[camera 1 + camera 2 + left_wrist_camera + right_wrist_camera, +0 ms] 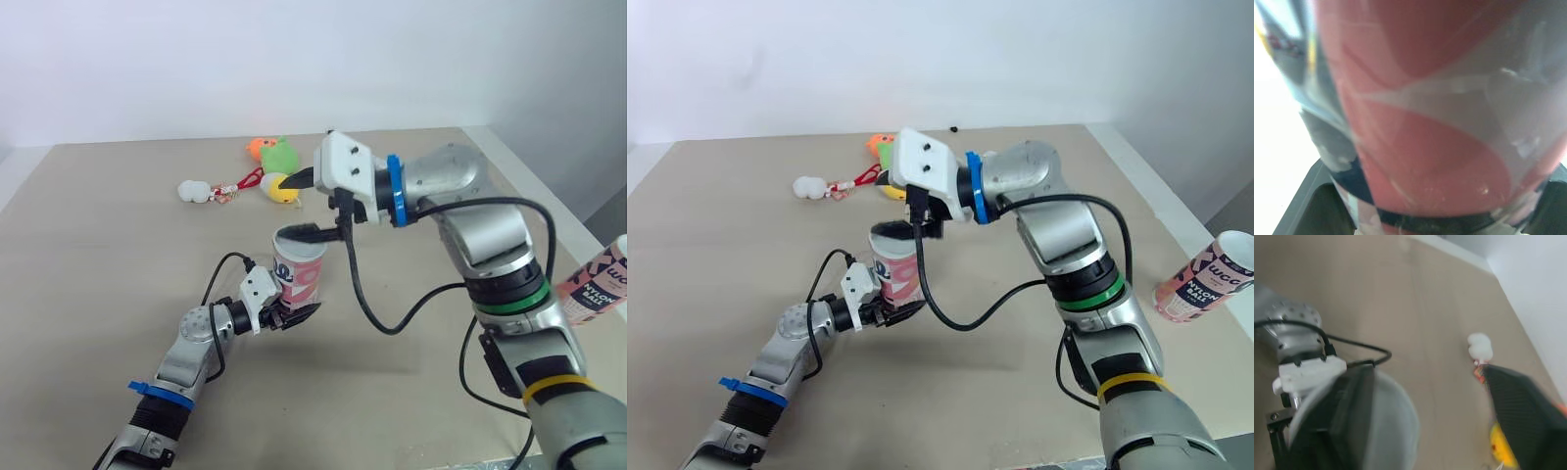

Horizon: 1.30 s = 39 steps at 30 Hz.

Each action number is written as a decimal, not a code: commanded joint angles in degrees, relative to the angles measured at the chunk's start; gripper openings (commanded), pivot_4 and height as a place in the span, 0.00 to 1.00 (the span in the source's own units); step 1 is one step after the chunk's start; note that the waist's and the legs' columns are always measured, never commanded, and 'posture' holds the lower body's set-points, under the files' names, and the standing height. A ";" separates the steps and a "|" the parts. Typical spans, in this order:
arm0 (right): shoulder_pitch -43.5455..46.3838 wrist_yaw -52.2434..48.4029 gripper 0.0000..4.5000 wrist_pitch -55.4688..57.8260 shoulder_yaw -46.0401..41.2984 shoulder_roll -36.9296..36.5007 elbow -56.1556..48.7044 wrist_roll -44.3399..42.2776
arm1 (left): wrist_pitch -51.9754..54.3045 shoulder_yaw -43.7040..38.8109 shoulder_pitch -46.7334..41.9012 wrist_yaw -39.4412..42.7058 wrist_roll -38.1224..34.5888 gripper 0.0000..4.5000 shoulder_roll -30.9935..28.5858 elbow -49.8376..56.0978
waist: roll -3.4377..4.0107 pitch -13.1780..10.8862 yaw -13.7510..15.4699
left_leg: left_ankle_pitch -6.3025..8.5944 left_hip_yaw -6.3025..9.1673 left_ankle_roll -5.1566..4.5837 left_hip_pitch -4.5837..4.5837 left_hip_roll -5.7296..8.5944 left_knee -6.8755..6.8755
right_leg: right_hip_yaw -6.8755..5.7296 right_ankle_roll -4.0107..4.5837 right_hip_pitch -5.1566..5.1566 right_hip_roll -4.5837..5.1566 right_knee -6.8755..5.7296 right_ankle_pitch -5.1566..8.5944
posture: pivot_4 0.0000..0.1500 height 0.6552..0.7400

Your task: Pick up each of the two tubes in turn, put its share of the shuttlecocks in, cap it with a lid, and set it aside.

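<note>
Writing: the second tube point(1200, 282), at the far right of the scene, reads "NYLON BALL" in light letters on a dark patch of a pink and white wrap. The larger letters above that read "UCC". The tube point(299, 274) in hand has the same pink and white pattern, with no readable text.

Containers: the tube stands upright at mid worktop point(98, 255), mouth up. Its contents cannot be made out, since a dark finger lies across the opening. The second tube shows an uncapped white mouth and leans away to the right; its inside is not visible.

Loose items, far centre of the worktop: orange toy point(258, 147), green toy point(281, 155), yellow toy point(281, 188). To their left is a white toy point(194, 190), with a small red piece point(250, 179) between it and the yellow one.

Left end effector point(292, 311): clamped on the tube's lower part, a finger on each side.

Right end effector point(306, 206): spread wide above the tube and holding nothing. One finger point(312, 233) sits at the tube's rim, and the other points toward the yellow toy.
</note>
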<state>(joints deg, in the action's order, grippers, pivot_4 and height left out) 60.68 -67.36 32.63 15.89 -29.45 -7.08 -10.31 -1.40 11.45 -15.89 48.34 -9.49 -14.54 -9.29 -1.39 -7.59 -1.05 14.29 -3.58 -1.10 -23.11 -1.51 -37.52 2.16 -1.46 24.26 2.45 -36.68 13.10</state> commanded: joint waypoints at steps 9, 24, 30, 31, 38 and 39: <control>-6.77 -4.01 0.02 -2.44 9.74 -5.10 -2.56 3.57 | 1.33 1.28 1.24 -0.65 1.12 0.75 0.22 -2.23 | 0.17 0.01 0.00 | 0.00 0.05 0.00 -0.11 0.02 0.00 | -0.05 -0.08 -0.05 0.07 0.25 -0.10 | 1.00 1.00; -13.23 -6.85 0.02 -12.00 15.88 -5.86 -5.02 14.76 | 1.44 1.66 1.51 -1.01 0.97 0.75 0.25 -2.13 | 0.22 1.51 -0.07 | 0.24 0.59 0.32 1.03 -0.02 0.19 | -0.60 -0.33 -1.07 0.19 0.59 0.53 | 1.00 1.00; -10.72 -5.47 0.02 1.54 2.22 -1.02 -8.28 -0.42 | 1.76 1.60 1.72 -0.36 0.52 0.75 -0.06 -1.66 | 0.40 1.29 -0.03 | 0.24 0.70 0.32 0.76 -0.13 0.32 | -1.07 0.30 -0.93 0.54 0.58 0.34 | 1.00 1.00; -10.39 -4.50 0.02 3.17 0.05 -0.45 -8.41 -2.27 | 2.24 1.66 1.79 0.19 0.14 0.75 -0.19 -1.47 | 0.46 1.19 -0.02 | 0.24 0.69 0.32 0.58 -0.12 0.35 | -1.10 0.31 -0.93 0.59 0.56 0.35 | 1.00 1.00; -8.94 2.07 0.58 15.98 -17.48 0.98 -10.28 -19.69 | 6.12 1.80 2.46 4.13 -2.83 0.96 -2.18 1.94 | 0.45 0.74 0.07 | 0.25 0.76 0.44 -0.34 -0.06 0.33 | -1.48 0.16 -0.28 0.91 0.56 0.27 | 1.00 1.00; -9.45 2.80 0.71 17.84 -19.41 0.49 -11.01 -22.09 | 6.60 1.65 2.56 4.67 -3.16 1.00 -2.72 2.45 | 0.46 0.72 0.05 | 0.33 0.75 0.52 -0.33 -0.06 0.34 | -1.54 0.12 -0.27 0.93 0.58 0.25 | 1.00 1.00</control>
<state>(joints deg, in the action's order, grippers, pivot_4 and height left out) 50.67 -66.14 47.31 1.01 -28.33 -15.17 -27.03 2.62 12.48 -15.07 51.76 -12.16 -16.06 -5.86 -0.94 -6.87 -1.00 14.63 -2.83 -0.57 -23.44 -1.58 -37.17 0.60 -1.34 24.00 3.39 -36.09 13.36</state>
